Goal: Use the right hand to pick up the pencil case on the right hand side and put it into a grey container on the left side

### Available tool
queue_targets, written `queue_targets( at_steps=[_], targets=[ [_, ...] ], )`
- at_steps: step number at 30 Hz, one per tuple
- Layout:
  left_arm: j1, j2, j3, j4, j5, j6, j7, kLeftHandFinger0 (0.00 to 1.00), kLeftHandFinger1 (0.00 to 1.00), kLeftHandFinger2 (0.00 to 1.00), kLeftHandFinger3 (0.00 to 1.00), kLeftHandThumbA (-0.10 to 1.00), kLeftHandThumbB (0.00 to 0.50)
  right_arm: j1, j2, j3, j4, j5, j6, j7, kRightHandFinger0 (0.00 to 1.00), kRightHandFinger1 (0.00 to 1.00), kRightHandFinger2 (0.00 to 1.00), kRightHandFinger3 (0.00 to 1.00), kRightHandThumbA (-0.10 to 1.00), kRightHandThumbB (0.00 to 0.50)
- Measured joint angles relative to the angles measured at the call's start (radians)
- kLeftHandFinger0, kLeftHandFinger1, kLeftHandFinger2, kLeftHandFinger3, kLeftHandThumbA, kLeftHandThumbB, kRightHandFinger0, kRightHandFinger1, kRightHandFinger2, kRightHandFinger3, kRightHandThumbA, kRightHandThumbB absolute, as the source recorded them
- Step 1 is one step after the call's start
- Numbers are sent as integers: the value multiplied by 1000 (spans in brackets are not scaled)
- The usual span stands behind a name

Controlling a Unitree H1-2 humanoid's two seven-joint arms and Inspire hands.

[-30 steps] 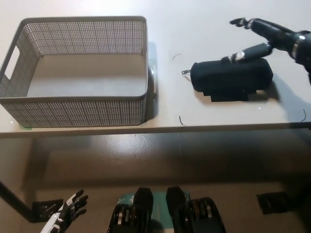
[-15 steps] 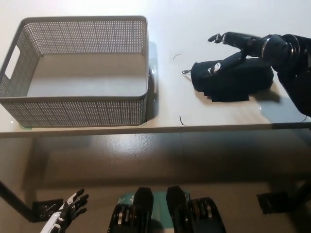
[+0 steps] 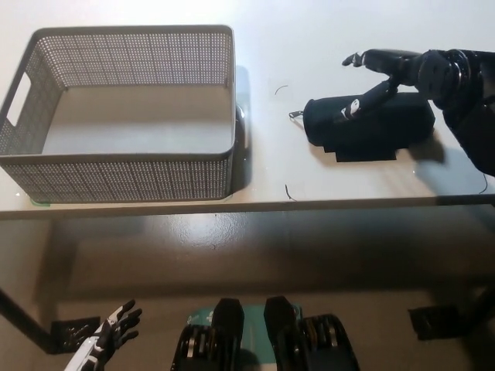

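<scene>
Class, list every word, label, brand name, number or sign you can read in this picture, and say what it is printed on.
None can be read.
Grey container: perforated walls only, no label showing.
Black pencil case: no legible print; the pale spots on it belong to the right hand above it.
Table: only small dark curved marks, not writing.
Left hand, low at the picture's left: no markings legible.
</scene>
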Motion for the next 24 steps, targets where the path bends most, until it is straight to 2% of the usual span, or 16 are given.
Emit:
queue_targets(
  at_steps=[1, 4, 10, 12, 16, 19, 20, 24],
  targets=[
    [0, 0, 0, 0, 0, 0, 0, 1000, 1000, 1000, 1000, 1000, 457, 0, -2, 0, 1, -4, 0, 0, 1000, 1000, 1000, 1000, 915, 500],
    [0, 0, 0, 0, 0, 0, 0, 1000, 1000, 1000, 1000, 1000, 429, -1, -6, 0, 7, -10, -2, -1, 1000, 1000, 1000, 1000, 908, 500],
    [0, 1, 0, 0, 4, 0, 0, 1000, 1000, 1000, 1000, 1000, 441, -9, -3, 28, 45, -39, -6, -5, 1000, 1000, 1000, 1000, 899, 500],
    [0, 1, 0, 0, 3, 0, -1, 1000, 1000, 1000, 1000, 1000, 432, -13, 1, 35, 63, -44, -11, -8, 1000, 1000, 1000, 1000, 885, 500],
    [0, 3, 0, -6, 1, 2, -2, 1000, 1000, 1000, 1000, 1000, 405, -29, 22, 52, 138, -60, -30, -26, 1000, 1000, 1000, 1000, 877, 500],
    [-1, 3, -1, -5, 0, 2, -4, 1000, 1000, 1000, 1000, 1000, 417, -37, 42, 64, 202, -71, -51, -48, 1000, 1000, 1000, 1000, 886, 500],
    [-1, 3, -1, -5, 0, 2, -4, 1000, 1000, 1000, 1000, 1000, 400, -37, 47, 69, 218, -73, -59, -53, 1000, 1000, 1000, 1000, 895, 500],
    [-2, 3, -1, -5, 1, 1, -4, 1000, 1000, 1000, 1000, 1000, 405, -39, 74, 81, 303, -78, -84, -86, 1000, 1000, 1000, 1000, 912, 500]
  ],
)
